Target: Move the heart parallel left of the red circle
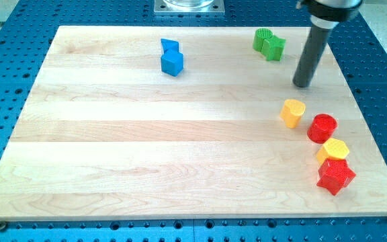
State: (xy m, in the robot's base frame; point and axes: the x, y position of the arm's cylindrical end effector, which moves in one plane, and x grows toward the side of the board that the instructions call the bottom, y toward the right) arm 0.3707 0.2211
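A yellow heart block [292,112] lies at the right of the wooden board, just left of and slightly above the red circle block [322,128]; the two are close but apart. My tip [303,85] stands on the board a little above and to the right of the yellow heart, not touching it. The rod rises from there to the view's top right.
A yellow block [334,150] and a red star-like block [335,176] lie below the red circle, near the board's right edge. Two green blocks [269,44] sit together at the top right. Two blue blocks [171,57] sit together at the top, left of centre.
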